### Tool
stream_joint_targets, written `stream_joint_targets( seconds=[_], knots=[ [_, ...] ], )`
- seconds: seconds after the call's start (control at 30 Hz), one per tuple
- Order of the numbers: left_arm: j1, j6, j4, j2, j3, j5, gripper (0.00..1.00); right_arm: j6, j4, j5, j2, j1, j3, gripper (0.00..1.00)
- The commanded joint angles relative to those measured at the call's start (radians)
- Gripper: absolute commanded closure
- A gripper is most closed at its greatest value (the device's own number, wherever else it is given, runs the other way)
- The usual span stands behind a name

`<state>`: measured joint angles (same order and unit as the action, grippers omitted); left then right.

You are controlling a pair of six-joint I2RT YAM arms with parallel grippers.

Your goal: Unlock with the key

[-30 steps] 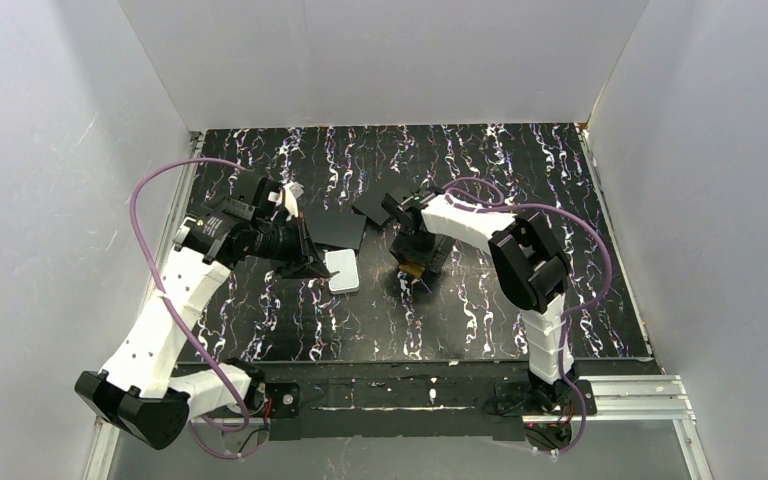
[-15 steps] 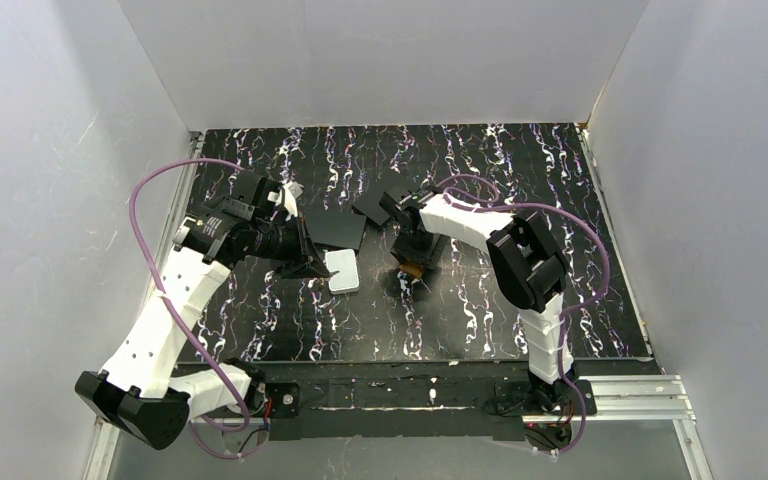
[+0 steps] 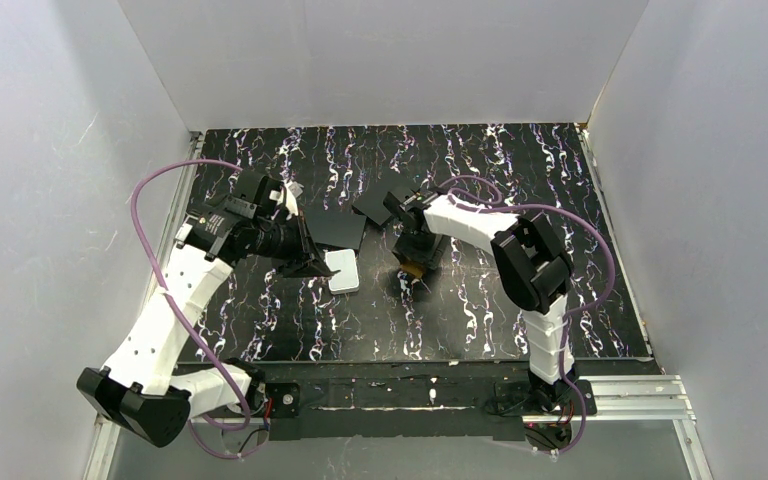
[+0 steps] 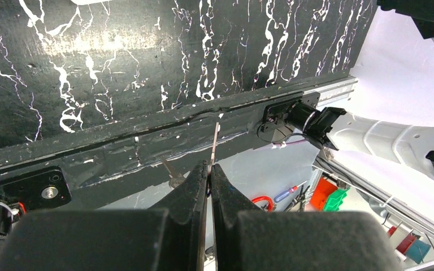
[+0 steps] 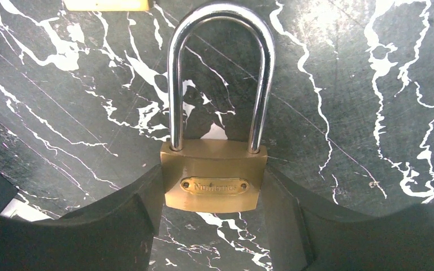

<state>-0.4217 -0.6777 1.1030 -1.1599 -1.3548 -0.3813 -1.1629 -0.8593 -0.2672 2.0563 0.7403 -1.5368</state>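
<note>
Left gripper (image 3: 310, 264) is being viewed from above, sitting just left of a white pad (image 3: 342, 270) near the middle of the table (image 3: 560, 300). The right gripper (image 3: 417, 262) is being held low over the brass padlock (image 3: 415, 269), right of that pad. Black plates (image 3: 336, 228) are lying just beyond them, on the far side.

From the left wrist, the fingers (image 4: 192, 192) are being pressed fully together on a thin metal blade that looks like the key (image 4: 216, 138). It is being gripped edge-on and is sticking out past the fingertips. A second key-like piece (image 4: 172, 174) is hanging just left of it.

From the right wrist, the padlock is lying flat on the table, with both legs of its shackle (image 5: 220, 56) set into the body. The body is being clasped between the two fingers (image 5: 118, 226), one touching each side, with the jaws standing fairly wide.
</note>
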Motion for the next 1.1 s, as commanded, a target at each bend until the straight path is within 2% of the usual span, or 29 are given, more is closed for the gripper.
stream_joint_targets(
  seconds=[0.0,0.47,0.87,1.07],
  knots=[
    [0.004,-0.023,-0.017,-0.003,-0.012,-0.013,1.00,-0.019,-0.005,0.015,-0.060,-0.013,0.055,0.99],
    [0.003,-0.097,-0.123,0.009,-0.001,-0.071,1.00,-0.101,-0.027,0.048,-0.293,-0.059,0.070,0.99],
    [-0.016,-0.168,-0.334,0.092,0.016,-0.113,1.00,-0.237,0.039,0.236,-0.501,-0.189,0.099,0.99],
    [-0.065,-0.192,-0.399,0.096,0.009,-0.086,1.00,-0.289,0.014,0.297,-0.548,-0.238,0.006,0.99]
  ],
)
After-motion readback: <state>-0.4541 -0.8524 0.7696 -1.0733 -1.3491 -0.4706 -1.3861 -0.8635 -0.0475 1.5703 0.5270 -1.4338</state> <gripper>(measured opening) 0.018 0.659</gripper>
